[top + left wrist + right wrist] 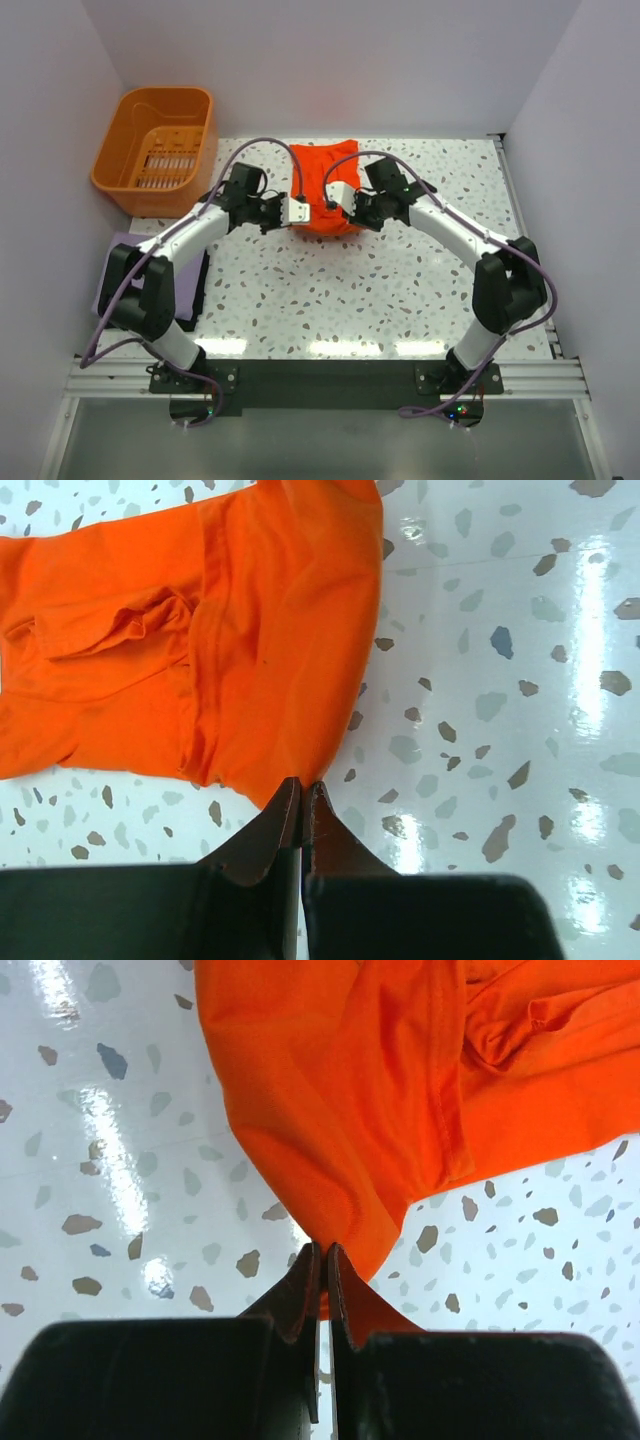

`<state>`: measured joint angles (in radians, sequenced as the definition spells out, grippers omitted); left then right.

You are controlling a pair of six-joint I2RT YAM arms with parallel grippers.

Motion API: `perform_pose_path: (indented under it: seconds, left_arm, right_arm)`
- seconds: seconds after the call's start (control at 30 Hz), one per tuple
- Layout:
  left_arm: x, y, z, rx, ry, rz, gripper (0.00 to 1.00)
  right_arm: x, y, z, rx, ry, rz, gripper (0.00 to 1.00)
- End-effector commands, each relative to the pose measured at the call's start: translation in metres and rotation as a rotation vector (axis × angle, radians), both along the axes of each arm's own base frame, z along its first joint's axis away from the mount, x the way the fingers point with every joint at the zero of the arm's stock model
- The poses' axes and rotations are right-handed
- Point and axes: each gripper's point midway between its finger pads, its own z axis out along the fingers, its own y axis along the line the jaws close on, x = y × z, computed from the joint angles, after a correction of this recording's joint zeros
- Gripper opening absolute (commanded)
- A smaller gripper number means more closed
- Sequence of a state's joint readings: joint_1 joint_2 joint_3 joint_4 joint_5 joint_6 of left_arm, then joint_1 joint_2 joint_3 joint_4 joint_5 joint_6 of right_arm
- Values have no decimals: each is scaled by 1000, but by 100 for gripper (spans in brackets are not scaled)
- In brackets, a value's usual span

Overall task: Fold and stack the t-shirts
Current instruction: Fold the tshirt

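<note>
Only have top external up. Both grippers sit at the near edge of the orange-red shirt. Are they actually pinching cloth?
Observer: Left wrist view shows the left gripper shut on the near corner of the bright orange-red cloth t-shirt.
Operator: Right one?
Observer: The right gripper is shut too. The cloth tapers into its closed jaws and shows again beside one of them.
Operator: Shirt flat?
Observer: No. The left wrist view shows a bunched fold on top of it.
</note>
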<state>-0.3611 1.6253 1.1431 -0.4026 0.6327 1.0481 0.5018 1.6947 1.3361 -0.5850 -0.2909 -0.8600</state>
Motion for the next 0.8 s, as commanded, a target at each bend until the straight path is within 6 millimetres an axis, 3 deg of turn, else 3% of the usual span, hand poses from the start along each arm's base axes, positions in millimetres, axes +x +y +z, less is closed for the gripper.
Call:
perform_pose_path:
  seconds: [0.0,0.03,0.13,0.17,0.2,0.23,0.27,0.3,0.43,0.5,0.57,0.67,0.7,0.73,0.77]
  left_arm:
    - [-24,-2,10,-34,37,-18,0]
    - [-34,-2,14,-36,37,-30,0]
    - [-72,0,9,-28,84,-74,0]
    - [-83,0,8,-35,100,-88,0]
    - [-100,3,-3,-24,143,-91,0]
    - [-118,4,3,-28,153,-108,0]
    - [-132,3,4,-40,176,-127,0]
    - [-149,6,-1,-40,223,-131,0]
    - [-218,4,29,-101,301,-208,0]
    - [-229,-1,53,-168,336,-182,0]
    - [-229,-2,63,-183,353,-167,0]
    - [-210,-9,72,-169,350,-135,0]
    - [-197,-12,71,-157,346,-132,0]
    - [-188,-14,69,-155,338,-125,0]
    - [-180,-14,64,-146,336,-111,0]
  right_arm:
    - [-22,-4,16,15,31,10,0]
    - [-32,-8,21,16,41,15,0]
    - [-69,-15,11,4,116,49,0]
    - [-81,-18,19,20,110,58,0]
    - [-100,-19,10,19,158,79,0]
    - [-117,-25,8,8,203,86,0]
    - [-131,-28,19,30,194,87,0]
    - [-150,-30,14,23,230,104,0]
    - [-212,-40,32,65,304,151,0]
    - [-218,-41,48,101,296,128,0]
    - [-209,-41,60,99,260,114,0]
    - [-189,-37,57,79,246,135,0]
    - [-174,-38,62,99,233,115,0]
    - [-163,-36,53,82,262,125,0]
    - [-147,-38,60,94,248,111,0]
